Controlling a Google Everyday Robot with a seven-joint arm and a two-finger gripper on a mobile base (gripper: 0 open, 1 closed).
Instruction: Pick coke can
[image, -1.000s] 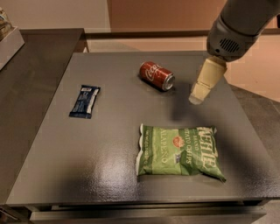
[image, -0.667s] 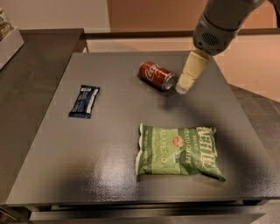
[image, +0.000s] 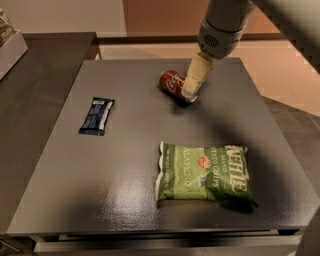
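- The gripper (image: 190, 93), which a second ago hangs well to the right of the coke can (image: 171, 81), now sits at the can's right-hand end after a steady sweep leftward across the far half of the grey table (image: 120, 165).
- The coke can lies on its side near the table's far edge, red body angled toward the camera, in what looks like the same place as a second ago; nothing suggests it is lifted or rolled.
- The gripper's cream tip overlaps the can's silver end, and whether it touches the can or hangs just above it cannot be told; nor can it be told whether the gripper is spread or pressed together.
- The green chip bag (image: 202, 172) near the front edge and the dark blue wrapper (image: 97, 116) to the left lie well apart from the action, undisturbed.
- By this reading the approach is still under way and the grasp itself is not yet made; with the can on its side, a nudge could set it rolling.
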